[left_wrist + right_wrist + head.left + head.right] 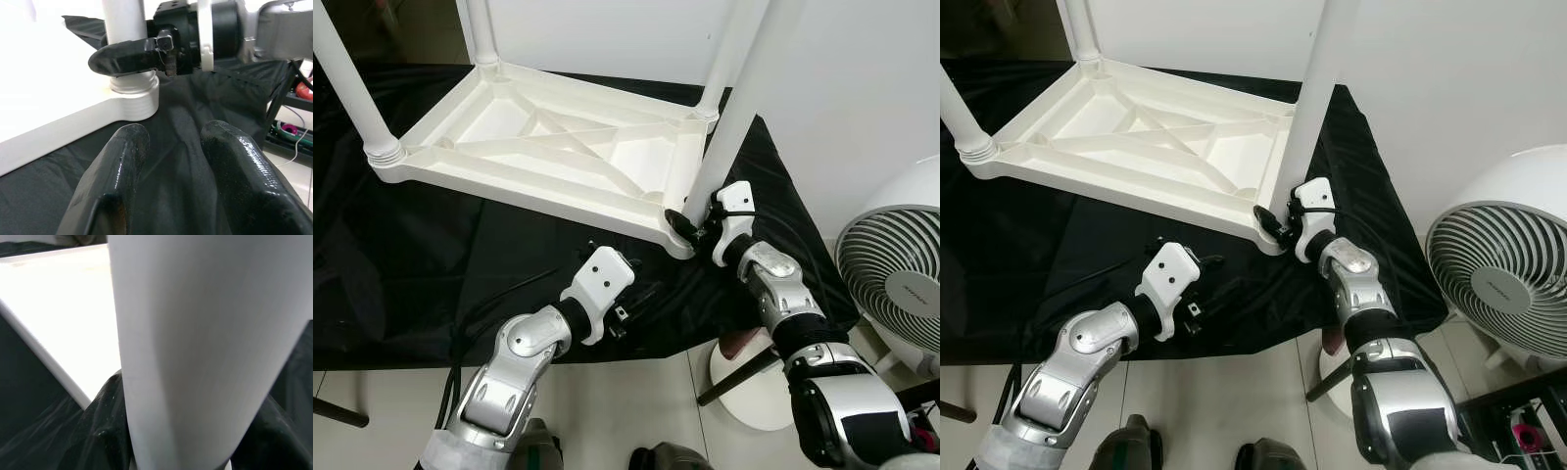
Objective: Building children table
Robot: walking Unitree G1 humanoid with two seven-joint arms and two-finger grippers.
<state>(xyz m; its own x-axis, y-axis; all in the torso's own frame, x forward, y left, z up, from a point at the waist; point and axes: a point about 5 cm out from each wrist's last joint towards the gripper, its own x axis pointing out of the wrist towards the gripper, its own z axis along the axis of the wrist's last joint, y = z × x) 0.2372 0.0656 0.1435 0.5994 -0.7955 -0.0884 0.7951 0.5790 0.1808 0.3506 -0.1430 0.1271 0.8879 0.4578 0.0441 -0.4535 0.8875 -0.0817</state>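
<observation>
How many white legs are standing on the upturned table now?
4, one per corner: near right leg gripped by the right gripper, far right, far left, near left.

Black cloth (pixel 401 264) — upturned table (pixel 548 147).

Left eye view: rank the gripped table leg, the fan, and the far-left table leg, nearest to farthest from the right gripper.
1. Gripped table leg, inside the right gripper, at the tabletop's near right corner.
2. Fan, on the robot's right.
3. Far-left table leg, across the upturned tabletop.
</observation>
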